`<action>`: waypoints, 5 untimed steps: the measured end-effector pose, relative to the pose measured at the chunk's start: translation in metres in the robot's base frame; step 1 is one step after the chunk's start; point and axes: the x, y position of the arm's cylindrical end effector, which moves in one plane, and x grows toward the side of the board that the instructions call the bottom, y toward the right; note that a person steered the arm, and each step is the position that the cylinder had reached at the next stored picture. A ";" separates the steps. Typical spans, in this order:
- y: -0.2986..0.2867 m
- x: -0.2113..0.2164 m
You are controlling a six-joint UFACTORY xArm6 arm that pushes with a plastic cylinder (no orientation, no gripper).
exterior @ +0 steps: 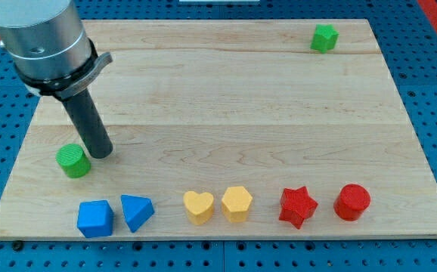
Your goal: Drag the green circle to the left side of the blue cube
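Note:
The green circle lies near the board's left edge, above and a little left of the blue cube at the view's bottom left. My tip stands just right of the green circle, touching or nearly touching its upper right side. The rod rises from there to the arm's grey body at the view's top left.
A blue triangular block sits right of the blue cube. Along the bottom row follow a yellow heart, a yellow hexagon, a red star and a red circle. A green star sits at the top right of the wooden board.

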 end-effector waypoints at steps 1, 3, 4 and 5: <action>-0.014 -0.017; -0.022 0.013; -0.022 0.029; -0.065 0.007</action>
